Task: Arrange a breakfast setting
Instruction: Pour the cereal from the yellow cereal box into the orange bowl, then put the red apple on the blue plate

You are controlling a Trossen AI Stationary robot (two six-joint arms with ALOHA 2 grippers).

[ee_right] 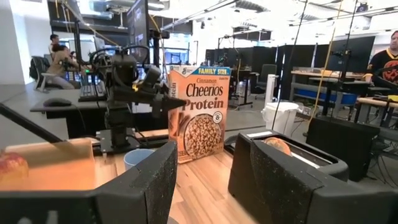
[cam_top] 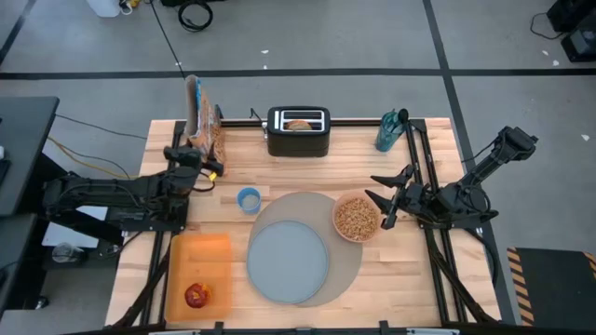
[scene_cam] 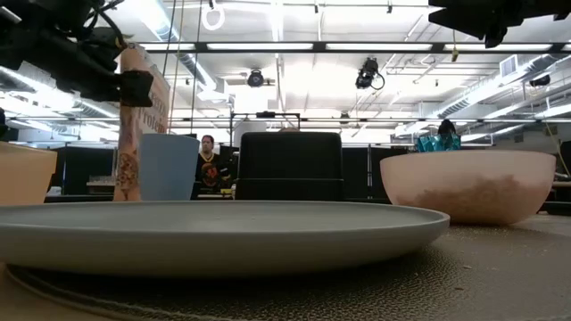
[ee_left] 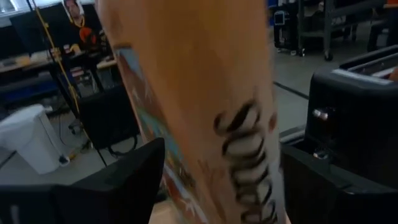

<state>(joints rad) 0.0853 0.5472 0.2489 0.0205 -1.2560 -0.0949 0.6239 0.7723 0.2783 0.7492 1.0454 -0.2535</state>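
Note:
A Cheerios cereal box stands upright at the table's far left. My left gripper is at its near narrow side, letting go of it. My right gripper is open and empty, just right of the pink bowl, which holds cereal and sits on the grey mat's right edge. The blue-grey plate lies on the mat. The small blue cup stands left of the mat. The bagel sits in the black toaster's slot. The red apple lies on the orange board. The spoon stands in the teal cup. My left gripper is letting go of the cereal box, its two fingers open, one by each broad face, beside the narrow side panel. The fingers come level from the table's near-left side, about halfway up the box. The box stands upright with its bottom on the table.
The black toaster stands at the far middle. A teal cup of utensils is at the far right. The orange board lies at the near left. People show in the room beyond the table.

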